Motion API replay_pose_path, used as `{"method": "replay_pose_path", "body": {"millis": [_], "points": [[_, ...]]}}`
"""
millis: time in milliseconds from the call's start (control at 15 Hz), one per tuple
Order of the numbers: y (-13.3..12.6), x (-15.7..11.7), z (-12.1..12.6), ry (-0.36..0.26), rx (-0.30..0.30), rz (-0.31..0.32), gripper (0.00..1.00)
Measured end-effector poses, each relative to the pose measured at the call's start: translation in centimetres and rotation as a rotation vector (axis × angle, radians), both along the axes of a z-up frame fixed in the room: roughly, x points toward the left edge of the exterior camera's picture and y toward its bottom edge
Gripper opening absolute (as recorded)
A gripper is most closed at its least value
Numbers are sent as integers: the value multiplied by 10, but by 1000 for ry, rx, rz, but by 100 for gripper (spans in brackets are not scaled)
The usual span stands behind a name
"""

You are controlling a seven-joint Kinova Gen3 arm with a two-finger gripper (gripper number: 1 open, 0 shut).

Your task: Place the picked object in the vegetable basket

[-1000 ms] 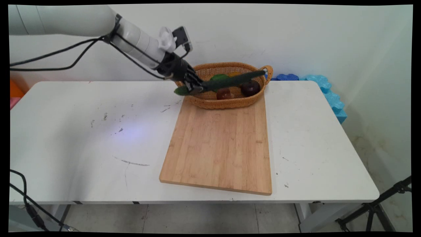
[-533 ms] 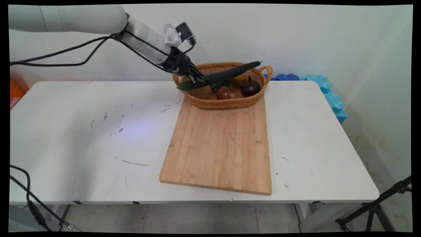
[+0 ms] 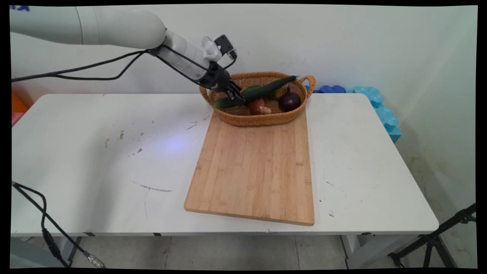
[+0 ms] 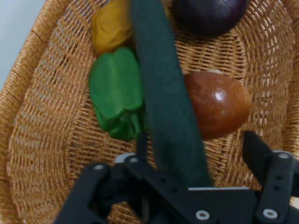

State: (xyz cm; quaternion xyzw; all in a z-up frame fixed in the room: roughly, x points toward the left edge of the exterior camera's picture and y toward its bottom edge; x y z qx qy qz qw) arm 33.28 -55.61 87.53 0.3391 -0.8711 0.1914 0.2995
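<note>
Cucumber [image 3: 258,91] now lower, down inside basket [image 3: 243,116] beside green pepper [image 4: 117,93] and brown mushroom [image 4: 217,105]. Arm reaches from upper left, tilted down. End effector [image 3: 233,97] is open at cucumber's near end.

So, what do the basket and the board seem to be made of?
Basket: woven wicker or rattan, matte tan; the hand view shows interlaced strands. Board: light wood, maybe bamboo, smooth and unpainted, with narrow parallel strips of grain running along its length. I cannot tell whether either one is coated.
</note>
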Motion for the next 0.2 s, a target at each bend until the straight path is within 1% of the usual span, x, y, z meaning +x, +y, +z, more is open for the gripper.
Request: {"method": "replay_pose_path", "body": {"millis": [200], "points": [[-4,0,-4,0,-10,-6,100]]}}
